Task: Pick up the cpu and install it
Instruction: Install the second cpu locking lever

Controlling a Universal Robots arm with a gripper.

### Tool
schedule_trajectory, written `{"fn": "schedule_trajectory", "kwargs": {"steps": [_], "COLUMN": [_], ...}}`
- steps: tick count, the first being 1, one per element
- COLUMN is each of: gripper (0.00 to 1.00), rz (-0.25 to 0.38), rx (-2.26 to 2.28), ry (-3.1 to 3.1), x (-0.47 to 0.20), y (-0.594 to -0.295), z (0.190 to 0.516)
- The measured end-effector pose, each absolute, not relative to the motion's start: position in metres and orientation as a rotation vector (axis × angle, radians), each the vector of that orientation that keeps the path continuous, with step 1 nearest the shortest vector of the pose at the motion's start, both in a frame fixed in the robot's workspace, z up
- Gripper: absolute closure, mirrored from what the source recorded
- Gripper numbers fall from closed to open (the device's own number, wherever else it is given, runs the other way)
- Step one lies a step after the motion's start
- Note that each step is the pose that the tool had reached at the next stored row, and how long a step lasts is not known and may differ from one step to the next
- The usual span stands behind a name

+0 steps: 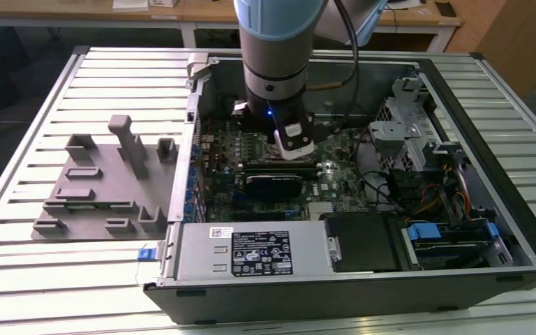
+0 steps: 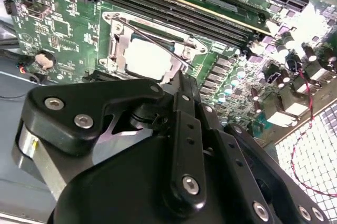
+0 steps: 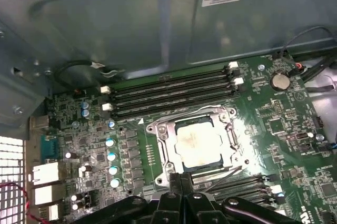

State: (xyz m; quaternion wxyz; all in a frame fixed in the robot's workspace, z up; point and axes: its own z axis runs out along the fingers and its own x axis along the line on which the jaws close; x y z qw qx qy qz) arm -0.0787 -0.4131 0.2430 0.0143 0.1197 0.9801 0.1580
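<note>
The cpu (image 3: 202, 142) is a pale silver square lying flat inside the metal socket frame (image 3: 158, 129) on the green motherboard (image 3: 284, 124). In the second wrist view the cpu (image 2: 150, 58) sits in that same frame, just beyond the black fingers. My gripper (image 3: 181, 179) hangs right above the socket's edge, shut, with nothing between its fingertips. Its black linkage (image 2: 158, 145) covers the board nearest the camera. In the exterior view the gripper (image 1: 292, 150) reaches down into the open computer case (image 1: 454, 91) over the middle of the board.
Memory slots (image 3: 168, 92) run beside the socket, and capacitors (image 3: 111, 155) stand on its other side. A grey fixture (image 1: 100, 181) with upright blocks lies on the slatted table at the exterior view's left. The power supply (image 1: 249, 255) and drive cage (image 1: 407, 132) crowd the case.
</note>
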Motion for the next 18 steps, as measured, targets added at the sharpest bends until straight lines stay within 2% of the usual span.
{"fn": "schedule_trajectory", "kwargs": {"steps": [18], "gripper": [0.89], "rz": [0.459], "rx": [0.394], "ry": [3.049], "x": [-0.074], "y": [-0.420], "z": [0.231]}}
